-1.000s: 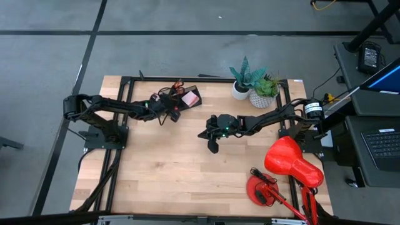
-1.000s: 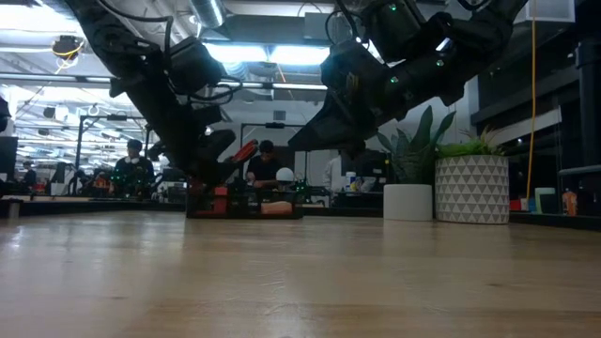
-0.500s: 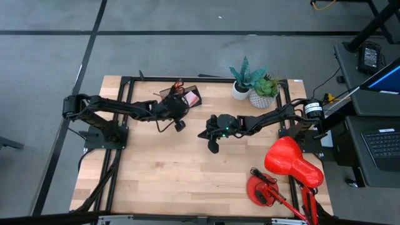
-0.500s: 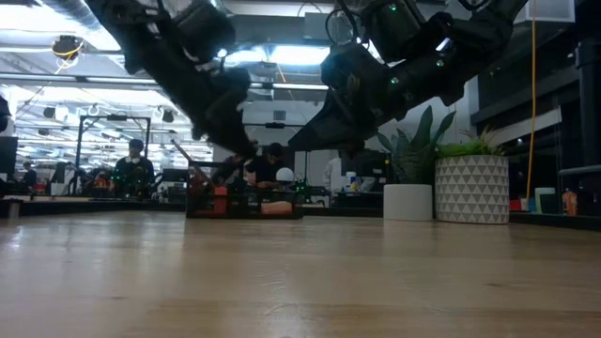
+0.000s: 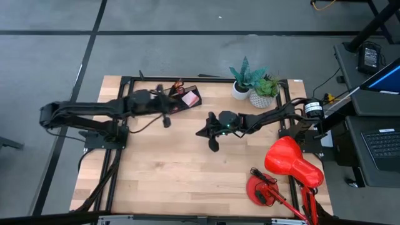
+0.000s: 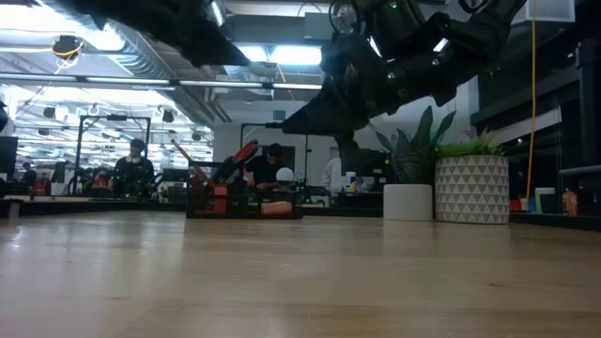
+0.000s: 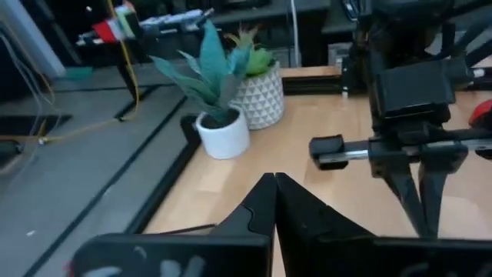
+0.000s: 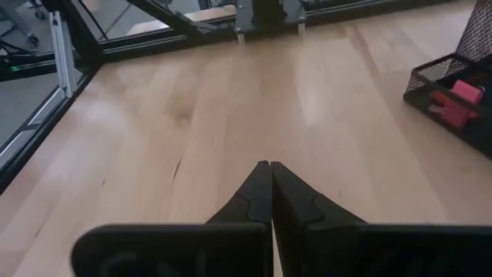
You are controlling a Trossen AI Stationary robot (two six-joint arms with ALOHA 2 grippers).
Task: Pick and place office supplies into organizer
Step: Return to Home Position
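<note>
The dark organizer (image 5: 177, 95) stands at the table's far edge, left of the middle. A pink sticky-note pad (image 5: 190, 98) lies in it, and red scissors handles (image 6: 244, 150) stick up out of it. It also shows in the low view (image 6: 244, 201) and the right wrist view (image 8: 450, 81), with pink items (image 8: 453, 104) inside. My left gripper (image 5: 166, 120) is shut and empty, high above the table just left of the organizer (image 7: 273, 181). My right gripper (image 5: 200, 133) is shut and empty, above the table's middle, pointing toward the left edge (image 8: 269, 165).
Two potted plants (image 5: 240, 80) (image 5: 265, 92) stand at the far edge, right of the organizer. A red desk lamp (image 5: 290, 164) fills the near right corner. Bare wood (image 5: 162, 175) lies across the near half. People show in the room beyond the table.
My left gripper has risen from beside the organizer, up near the top of the low view, empty. The scissors stay upright in the organizer. My right gripper has risen a little.
</note>
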